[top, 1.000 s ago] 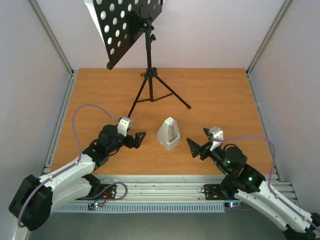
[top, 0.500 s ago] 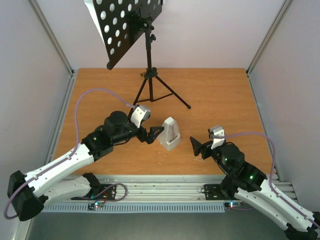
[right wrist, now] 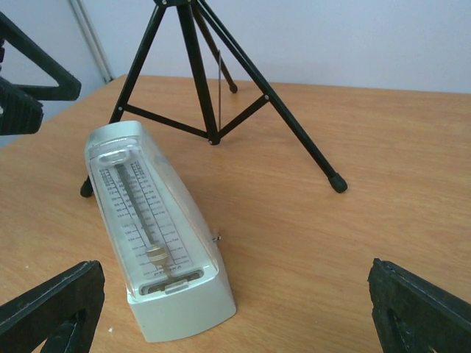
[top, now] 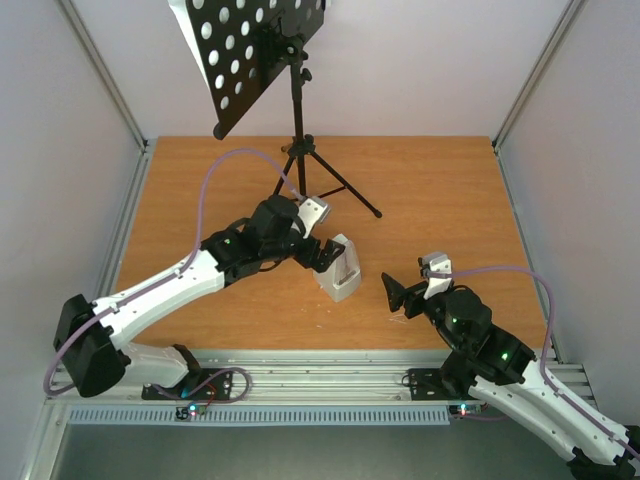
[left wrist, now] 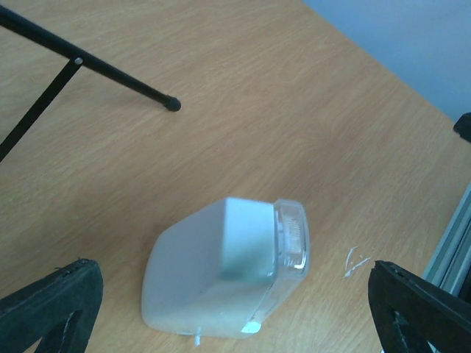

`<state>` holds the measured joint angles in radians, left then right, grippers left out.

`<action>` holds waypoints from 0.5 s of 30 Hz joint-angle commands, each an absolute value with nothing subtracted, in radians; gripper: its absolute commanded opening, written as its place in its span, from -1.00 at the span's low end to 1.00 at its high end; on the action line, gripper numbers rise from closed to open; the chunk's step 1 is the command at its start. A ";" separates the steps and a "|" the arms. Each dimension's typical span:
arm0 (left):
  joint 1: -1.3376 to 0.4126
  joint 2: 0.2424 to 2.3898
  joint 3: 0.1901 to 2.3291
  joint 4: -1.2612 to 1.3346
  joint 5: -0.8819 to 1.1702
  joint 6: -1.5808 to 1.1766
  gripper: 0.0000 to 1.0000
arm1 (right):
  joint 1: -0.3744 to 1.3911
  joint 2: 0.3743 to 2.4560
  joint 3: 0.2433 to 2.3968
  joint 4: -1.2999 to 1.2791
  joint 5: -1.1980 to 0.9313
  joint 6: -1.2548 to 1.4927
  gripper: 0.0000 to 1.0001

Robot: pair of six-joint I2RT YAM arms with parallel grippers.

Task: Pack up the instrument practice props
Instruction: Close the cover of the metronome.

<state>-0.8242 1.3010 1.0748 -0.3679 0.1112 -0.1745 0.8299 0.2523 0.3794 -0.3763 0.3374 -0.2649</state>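
Observation:
The white pyramid-shaped metronome (top: pixel 338 268) stands upright mid-table. It also shows in the left wrist view (left wrist: pixel 221 272) and, with its clear front, in the right wrist view (right wrist: pixel 154 243). My left gripper (top: pixel 322 252) is open, just above and behind the metronome, one finger to each side of it (left wrist: pixel 234 298). My right gripper (top: pixel 392 295) is open and empty, right of the metronome and facing it (right wrist: pixel 235 312). The black tripod music stand (top: pixel 297 120) stands at the back with its round-holed desk (top: pixel 255 45). A white sheet of music (top: pixel 188 35) shows at the desk's left edge.
The tripod's legs (top: pixel 345 190) spread across the table just behind the metronome, and one rubber foot lies near it (left wrist: pixel 172 104). An aluminium rail (top: pixel 320 385) runs along the near edge. Pale walls close in both sides and the back.
My left arm has swung right and forward from the table's left side until its open gripper is over the metronome. My right gripper has barely moved.

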 commanded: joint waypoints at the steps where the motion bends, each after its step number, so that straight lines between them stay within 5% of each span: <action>1: -0.831 1.333 1.134 -0.361 0.141 -0.181 0.99 | 0.830 0.243 0.381 -0.388 0.345 -0.250 0.97; 15: -0.897 1.468 1.239 -0.441 -0.074 -0.136 0.99 | 0.830 0.236 0.371 -0.395 0.345 -0.244 0.97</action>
